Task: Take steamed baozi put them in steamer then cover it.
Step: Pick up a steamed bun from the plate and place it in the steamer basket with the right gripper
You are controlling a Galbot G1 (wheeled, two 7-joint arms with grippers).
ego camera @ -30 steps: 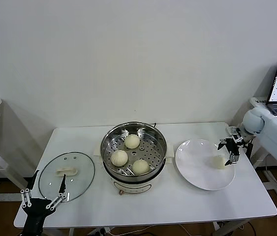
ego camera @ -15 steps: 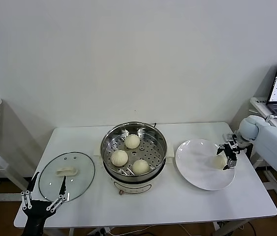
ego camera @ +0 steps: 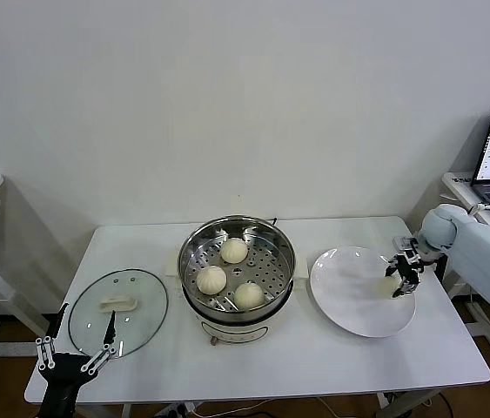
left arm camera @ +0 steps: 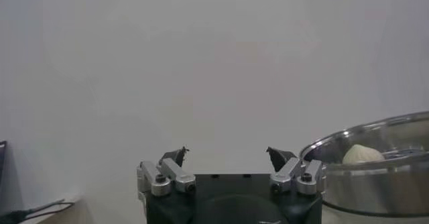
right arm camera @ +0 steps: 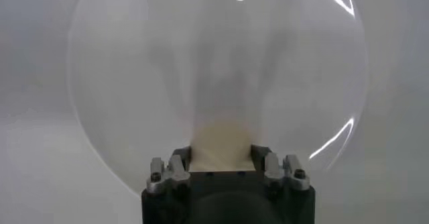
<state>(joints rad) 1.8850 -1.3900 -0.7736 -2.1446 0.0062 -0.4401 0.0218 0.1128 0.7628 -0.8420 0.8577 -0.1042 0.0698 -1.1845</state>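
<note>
Right gripper point(ego camera: 399, 279) clenched on the fourth baozi point(ego camera: 390, 285), over the white plate point(ego camera: 349, 300) just right of the steamer point(ego camera: 237, 261); three baozi point(ego camera: 233, 250) sit on the steamer's perforated tray; cover point(ego camera: 118, 311) lies flat on the table point(ego camera: 314, 357) left of the steamer; left gripper point(ego camera: 79, 345) released, fingers spread, parked in front of the cover at the table edge
</note>
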